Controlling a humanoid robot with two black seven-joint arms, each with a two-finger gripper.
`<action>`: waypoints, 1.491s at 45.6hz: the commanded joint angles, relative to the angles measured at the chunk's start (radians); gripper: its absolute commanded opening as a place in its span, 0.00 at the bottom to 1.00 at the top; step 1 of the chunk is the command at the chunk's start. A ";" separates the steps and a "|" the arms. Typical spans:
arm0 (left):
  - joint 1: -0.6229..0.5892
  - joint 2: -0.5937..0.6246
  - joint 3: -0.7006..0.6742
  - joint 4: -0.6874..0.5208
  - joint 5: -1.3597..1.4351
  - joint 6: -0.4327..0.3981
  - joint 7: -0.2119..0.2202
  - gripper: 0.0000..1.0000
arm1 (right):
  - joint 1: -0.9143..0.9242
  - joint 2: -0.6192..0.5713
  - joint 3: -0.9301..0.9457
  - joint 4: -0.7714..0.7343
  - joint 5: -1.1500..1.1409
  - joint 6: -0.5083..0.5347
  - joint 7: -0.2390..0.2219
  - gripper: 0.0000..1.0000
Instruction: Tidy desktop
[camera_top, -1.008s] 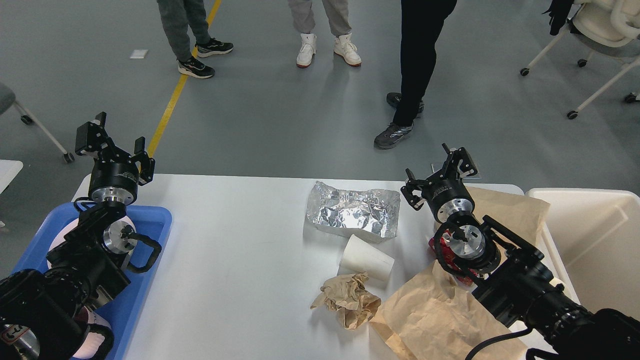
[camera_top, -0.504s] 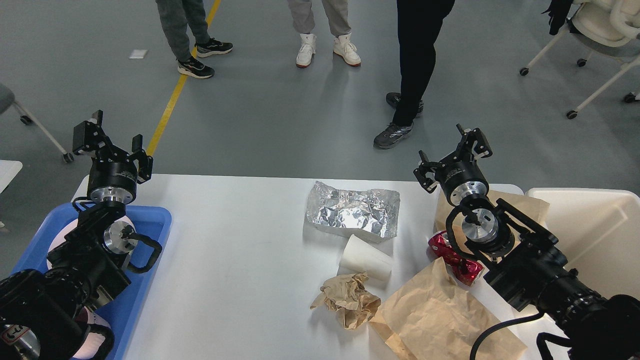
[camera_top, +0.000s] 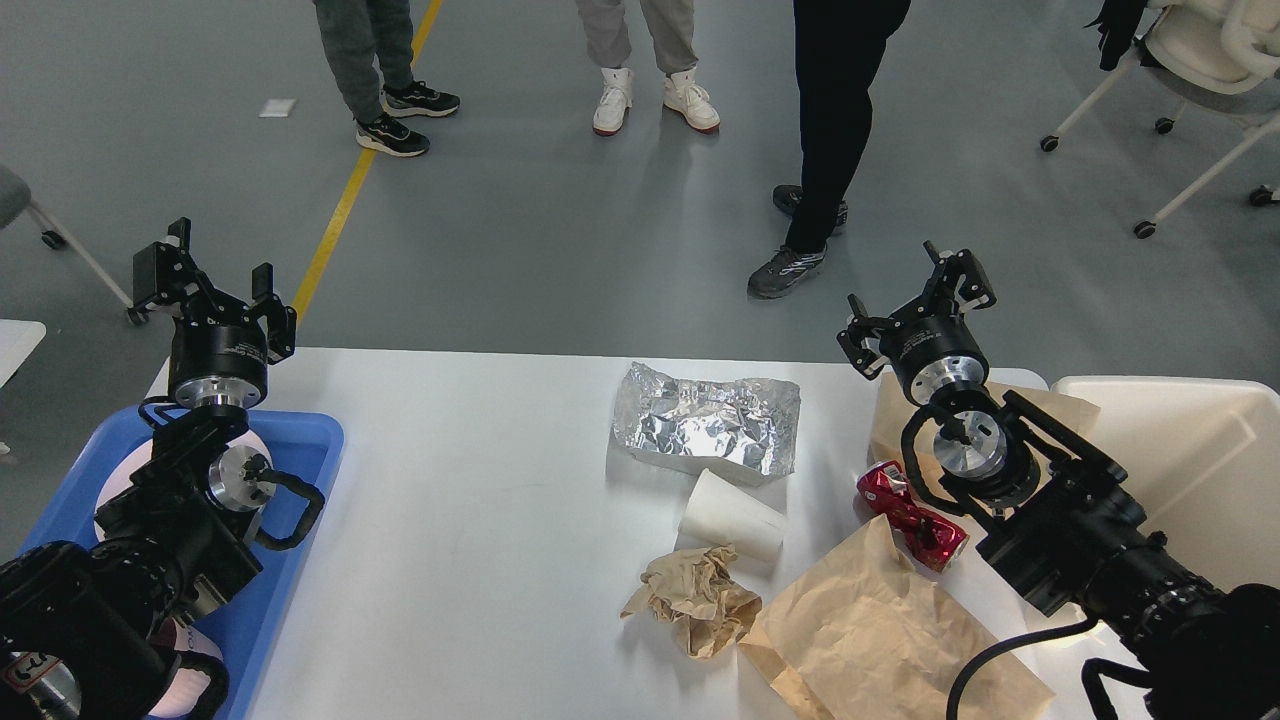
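Head view. The right gripper, over the crushed red can a second ago, has risen slightly, still over the right side of the desk; its jaws stand apart and empty, so no grasp was made. The left gripper, likewise parted and empty, has barely shifted above the blue tray. Foil, white cup, crumpled paper and brown sheet remain uncleared; the cream bin waits at 3 o'clock.

Left pincer raised, fingers spread, empty, right pincer raised, fingers apart, empty
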 joint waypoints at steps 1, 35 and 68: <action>0.000 0.000 0.000 0.000 0.001 0.000 0.000 0.96 | 0.006 -0.026 0.002 0.003 0.000 0.000 0.000 1.00; -0.001 0.000 0.000 0.000 0.001 0.000 0.000 0.96 | 0.107 -0.305 -0.213 0.102 -0.035 0.015 0.005 1.00; 0.000 0.000 0.000 0.000 -0.001 0.000 0.000 0.96 | 0.776 -0.361 -1.837 0.265 -0.236 0.179 -0.126 1.00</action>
